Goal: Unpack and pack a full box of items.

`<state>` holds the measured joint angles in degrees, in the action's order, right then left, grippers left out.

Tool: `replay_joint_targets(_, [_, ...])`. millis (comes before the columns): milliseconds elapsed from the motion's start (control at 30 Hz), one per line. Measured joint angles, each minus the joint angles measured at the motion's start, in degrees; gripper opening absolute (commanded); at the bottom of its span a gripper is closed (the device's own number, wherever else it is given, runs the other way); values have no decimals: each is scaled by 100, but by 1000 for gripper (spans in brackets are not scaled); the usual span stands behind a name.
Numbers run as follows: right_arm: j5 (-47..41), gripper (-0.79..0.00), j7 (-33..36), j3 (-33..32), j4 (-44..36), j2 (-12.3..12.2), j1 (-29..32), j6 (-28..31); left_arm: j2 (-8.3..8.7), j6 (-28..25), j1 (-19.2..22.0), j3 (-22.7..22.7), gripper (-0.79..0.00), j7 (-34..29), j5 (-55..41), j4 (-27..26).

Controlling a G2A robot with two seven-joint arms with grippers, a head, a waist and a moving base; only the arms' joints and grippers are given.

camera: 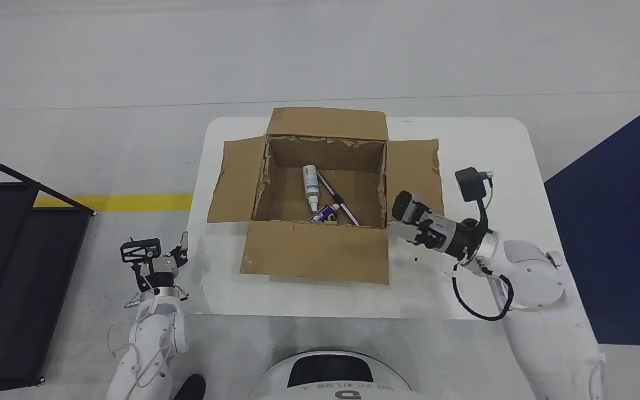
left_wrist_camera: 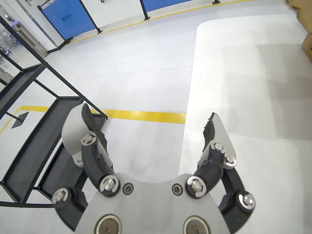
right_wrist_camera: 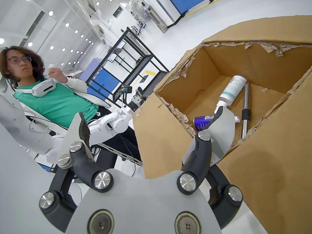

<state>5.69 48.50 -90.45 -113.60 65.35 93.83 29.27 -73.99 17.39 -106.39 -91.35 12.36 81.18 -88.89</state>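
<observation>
An open cardboard box (camera: 315,252) stands in the middle of the white table (camera: 480,150), all flaps folded outward. Inside lie a white bottle (camera: 311,181), a silver rod with a dark grip (camera: 338,200) and a small blue can (camera: 322,213). My right gripper (camera: 402,207) hovers open by the box's right flap, beside its front right corner. The right wrist view looks over the torn box edge (right_wrist_camera: 170,135) at the bottle (right_wrist_camera: 232,90), rod (right_wrist_camera: 246,103) and can (right_wrist_camera: 202,121), with nothing in the right gripper (right_wrist_camera: 150,113). My left gripper (left_wrist_camera: 149,113) is open and empty, off the table's left edge (camera: 180,252).
A black metal rack (camera: 30,260) stands on the floor left of the table, to the left of the left gripper in the left wrist view (left_wrist_camera: 36,142). A yellow floor line (camera: 120,202) runs between rack and table. Bare tabletop lies left and right of the box.
</observation>
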Motion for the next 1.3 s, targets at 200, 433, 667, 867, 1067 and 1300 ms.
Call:
replay_joint_targets(200, [698, 0, 1149, 1156, -377, 9, -1521, -935, 0, 0, 0, 0, 0, 0, 0, 0])
replay_joint_targets(433, [562, 0, 1690, 2860, 1330, 257, -3681, -1590, 0, 0, 0, 0, 0, 0, 0, 0])
replay_joint_targets(667, [345, 0, 1794, 3114, 1762, 306, -4042, -1449, 0, 0, 0, 0, 0, 0, 0, 0])
replay_joint_targets(867, [346, 0, 1792, 3113, 1760, 306, -4041, -1451, 0, 0, 0, 0, 0, 0, 0, 0])
replay_joint_targets(1067, [346, 0, 1792, 3113, 1760, 306, -4041, -1451, 0, 0, 0, 0, 0, 0, 0, 0])
replay_joint_targets(1300, [347, 0, 1792, 3113, 1761, 306, -4041, -1451, 0, 0, 0, 0, 0, 0, 0, 0])
